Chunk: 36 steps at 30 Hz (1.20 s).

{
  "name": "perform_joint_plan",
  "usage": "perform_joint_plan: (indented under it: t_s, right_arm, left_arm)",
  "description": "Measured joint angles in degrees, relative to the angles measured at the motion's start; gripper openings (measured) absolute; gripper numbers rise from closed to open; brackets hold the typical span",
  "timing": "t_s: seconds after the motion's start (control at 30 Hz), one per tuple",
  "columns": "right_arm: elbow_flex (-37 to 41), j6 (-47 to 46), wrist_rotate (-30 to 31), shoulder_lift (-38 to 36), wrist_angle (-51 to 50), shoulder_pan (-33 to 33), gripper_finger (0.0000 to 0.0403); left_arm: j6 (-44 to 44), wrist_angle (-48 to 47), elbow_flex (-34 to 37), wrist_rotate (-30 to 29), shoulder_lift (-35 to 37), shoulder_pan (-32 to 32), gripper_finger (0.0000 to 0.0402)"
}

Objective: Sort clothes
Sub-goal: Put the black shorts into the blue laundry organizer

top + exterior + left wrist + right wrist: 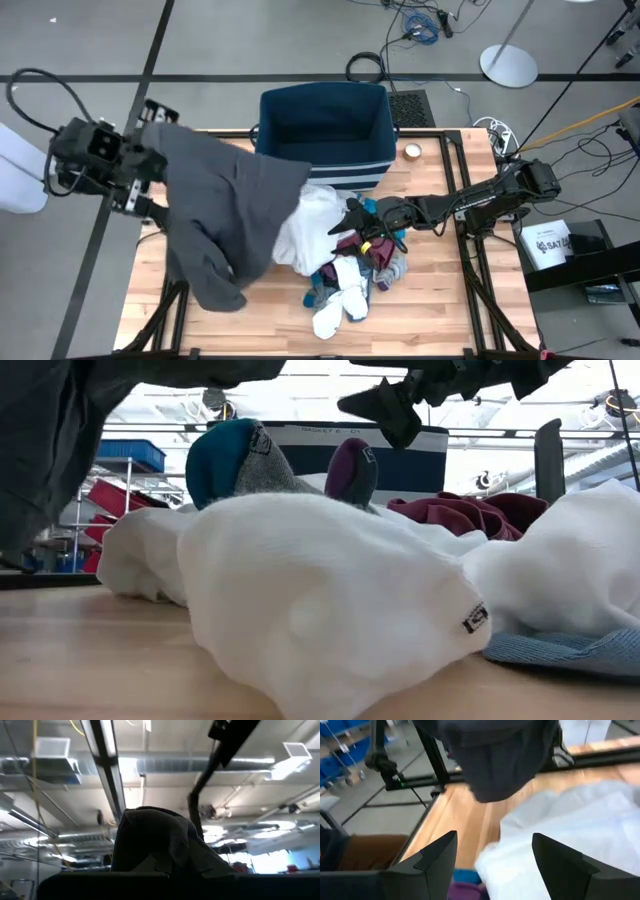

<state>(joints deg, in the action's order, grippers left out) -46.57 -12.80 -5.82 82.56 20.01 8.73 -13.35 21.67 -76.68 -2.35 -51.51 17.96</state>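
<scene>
Grey fabric, high view — dark grey garment (pixel 225 215) hangs from the left claw (pixel 150 150) at the bench's (pixel 450 300) left edge, its hem hanging clear of the white garment (pixel 310 228); a lift may let the cloth slip. Right claw (pixel 345 222) hovers over the sock pile (pixel 345 285).
Low view — white sock (pixel 330 600) foremost, maroon piece (pixel 470 515) behind.
Left wrist view — claw pinched tight on grey cloth.
Right wrist view — claw spread wide, holding nothing

Matt grey cloth garment (pixel 225 215); wood table (pixel 440 300).
</scene>
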Motion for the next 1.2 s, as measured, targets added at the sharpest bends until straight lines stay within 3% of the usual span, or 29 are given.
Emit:
perform_joint_plan:
  t_s: [0.27, 0.43, 0.57, 0.77, 1.07, 1.2]
  right_arm:
    - [0.0, 0.02, 0.24, 6.68, 15.52, 0.0, 0.0247]
    - [-0.26, 2.34, 4.39, 12.12, 28.2, 0.35, 0.0247]
    - [-4.12, 5.9, 4.85, 16.23, 31.04, 1.89, 0.0247]
    - [-12.58, 6.73, 3.99, 21.55, 24.27, 5.36, 0.0247]
    - [-24.63, 10.55, -1.8, 22.05, -8.56, 6.84, 0.0247]
    - [-26.01, 11.83, -1.25, 21.92, -9.06, 6.7, 0.0247]
  left_arm:
    - [-1.13, 2.39, -10.25, -0.26, -8.36, -0.02, 0.0015]
    - [-1.11, 1.43, -18.09, 0.32, -15.15, -1.42, 0.0015]
    - [-1.05, -1.57, -23.34, 0.68, -19.78, -3.81, 0.0015]
    - [-0.91, -5.46, -29.04, 2.69, -23.54, -7.53, 0.0015]
    - [-0.48, -6.19, -32.47, 2.94, -23.61, -11.79, 0.0015]
    - [-0.47, -7.26, -33.27, 2.93, -23.62, -12.15, 0.0015]
